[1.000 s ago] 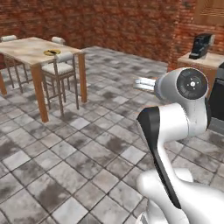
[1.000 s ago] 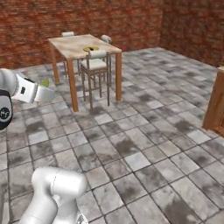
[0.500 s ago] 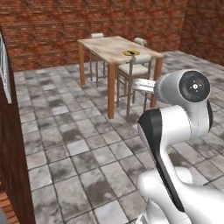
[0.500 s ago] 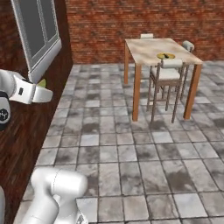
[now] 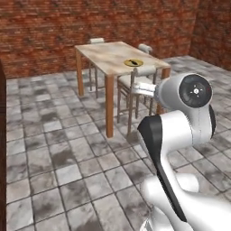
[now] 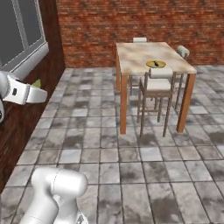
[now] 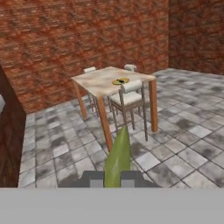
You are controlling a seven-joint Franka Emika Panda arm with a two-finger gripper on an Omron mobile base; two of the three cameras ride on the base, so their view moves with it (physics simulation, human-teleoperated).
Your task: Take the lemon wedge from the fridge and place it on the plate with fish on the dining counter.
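In the hand view our gripper (image 7: 114, 179) is closed on the lemon wedge (image 7: 117, 158), a yellow-green piece that stands up between the two dark finger tips. In the right base view a small green bit of the wedge (image 6: 37, 82) shows just behind the white hand at the left edge, but the fingers are hard to make out there. In the left base view the hand sticks out to the left of the big round arm joint, but we cannot see the grasp from that side.

The table (image 5: 104, 57) stands far from us, near the brick wall (image 7: 65, 39). The plate (image 6: 155, 64) lies on it a little toward its near side, with a dark shape on it that is too small to name. A chair (image 6: 157, 87) is pushed in at the near side, just below the plate, and two more chair backs (image 5: 96, 40) rise behind the far side.

Between us and the table the tiled floor (image 6: 109, 162) is open. On the left a dark wall with a window (image 6: 19, 30) runs along the floor, and the frame edges cut it off.
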